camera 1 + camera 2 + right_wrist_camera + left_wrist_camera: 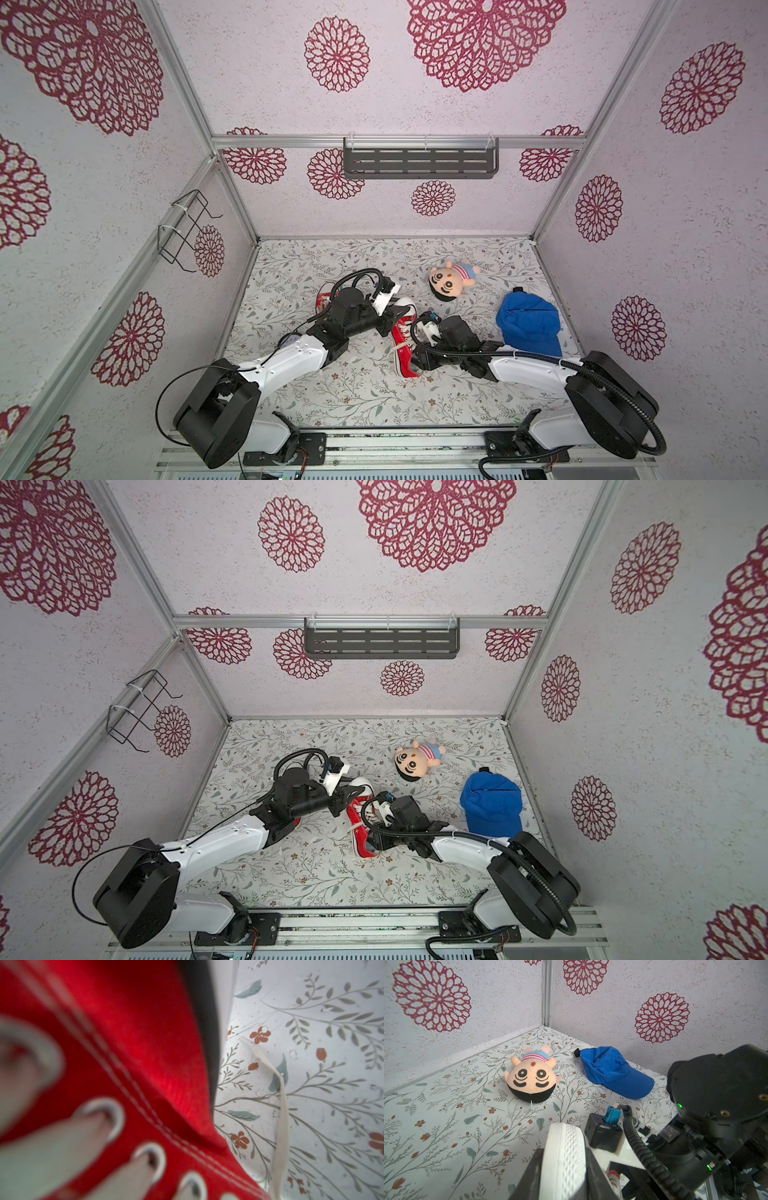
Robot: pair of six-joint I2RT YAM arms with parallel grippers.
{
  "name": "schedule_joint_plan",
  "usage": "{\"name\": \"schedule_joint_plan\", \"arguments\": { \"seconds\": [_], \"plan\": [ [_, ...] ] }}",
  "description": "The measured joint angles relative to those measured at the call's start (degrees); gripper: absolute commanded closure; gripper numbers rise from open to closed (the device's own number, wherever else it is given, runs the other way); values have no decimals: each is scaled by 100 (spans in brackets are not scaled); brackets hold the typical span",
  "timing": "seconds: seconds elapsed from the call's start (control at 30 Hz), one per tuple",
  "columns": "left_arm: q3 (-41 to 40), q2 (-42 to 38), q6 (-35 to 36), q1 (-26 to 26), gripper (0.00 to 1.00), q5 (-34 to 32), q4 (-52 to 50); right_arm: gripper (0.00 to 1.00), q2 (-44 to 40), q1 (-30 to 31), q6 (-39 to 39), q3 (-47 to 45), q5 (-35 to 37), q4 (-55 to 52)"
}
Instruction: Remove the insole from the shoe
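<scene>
The left fingers (527,1178) were clenched on the white rubber toe end of the red shoe (401,334), one on either side. I took that for a way of holding it up so it would stay steady while the other arm worked. The right fingers I could not see at all. Their camera was pressed close against the red canvas and eyelets, so I cannot tell whether they were spread or closed. They seemed to be down by the shoe's opening, where an insole would be reached. The insole itself was hidden, presumably inside. The shoe was held tilted, toe raised well above the counter (332,395), between the two arms, a loose lace (280,1105) trailing beside it. A doll (451,280) and a blue cap (528,322) sat well apart, out of the way.
</scene>
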Motion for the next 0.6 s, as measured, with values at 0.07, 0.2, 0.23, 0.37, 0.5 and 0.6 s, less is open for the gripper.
{"name": "schedule_joint_plan", "arguments": {
  "seconds": [0.07, 0.2, 0.23, 0.37, 0.5, 0.6],
  "plan": [
    [2, 13, 0, 9, 100, -22, -2, 61, 48, 39, -4, 24, 94, 7],
    [7, 13, 0, 9, 100, -55, -17, 61, 50, 149, -9, 28, 304, 2],
    [7, 15, -2, 9, 100, -63, -20, 62, 46, 168, -9, 28, 345, 2],
    [11, 20, -31, 9, 100, -107, -24, 63, -33, 260, -9, 26, 481, -61],
    [42, 22, -68, 9, 100, -98, -63, 63, -142, 343, -7, 26, 608, -177],
    [66, 33, -81, 4, 100, -83, -83, 63, -201, 389, -7, 26, 697, -260]
  ]
}}
